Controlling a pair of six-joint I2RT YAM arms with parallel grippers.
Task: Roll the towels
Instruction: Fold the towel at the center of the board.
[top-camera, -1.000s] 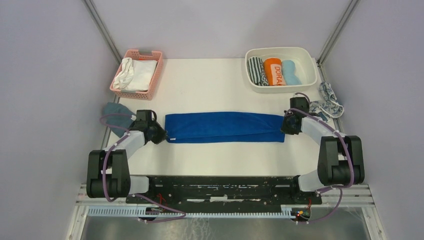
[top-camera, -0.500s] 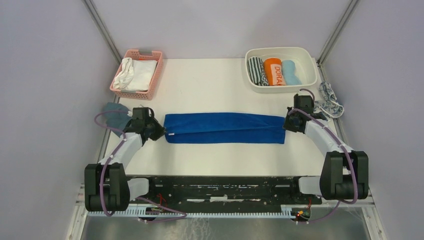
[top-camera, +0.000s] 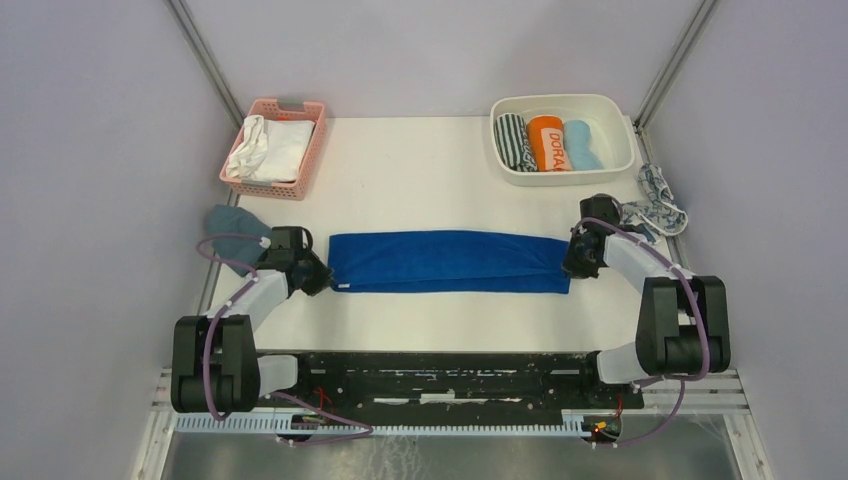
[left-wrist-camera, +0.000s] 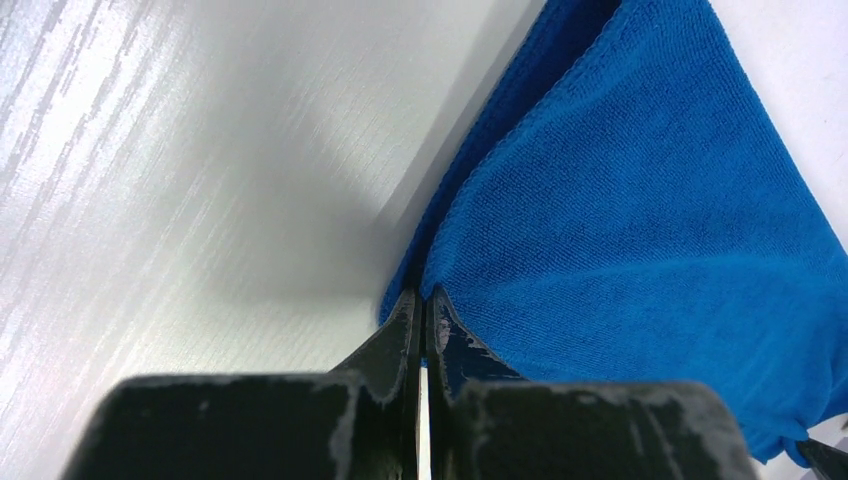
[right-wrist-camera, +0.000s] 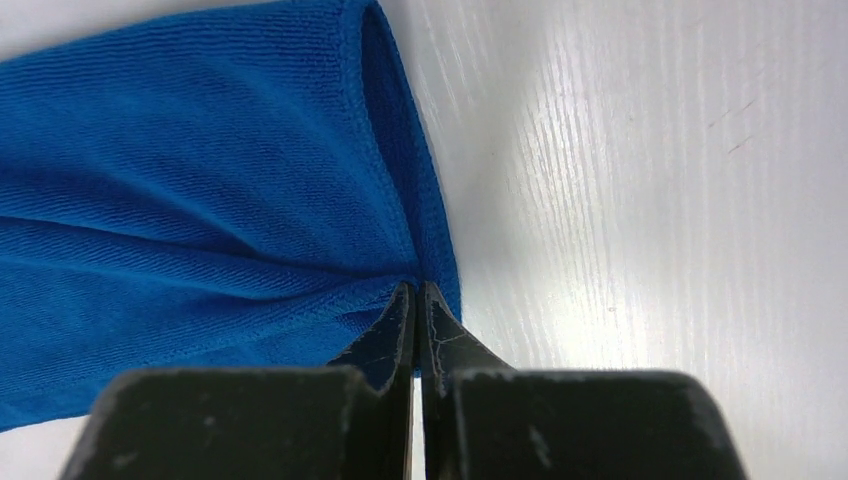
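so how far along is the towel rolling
Done: light blue towel sits rolled in the tub. In hand: royal blue towel lies folded in a flat strip, unrolled, left end effector and right end effector pinching its ends. Left: patterned towel, crumpled at the far right.

At the bottom centre of the frame, the left gripper (left-wrist-camera: 422, 300) has its two black fingers pressed together, their tips pinching the hemmed edge of the royal blue towel (left-wrist-camera: 640, 230). The towel fills the right half. The white, faintly grained table (left-wrist-camera: 170, 200) covers the left, shadowed beside the towel.
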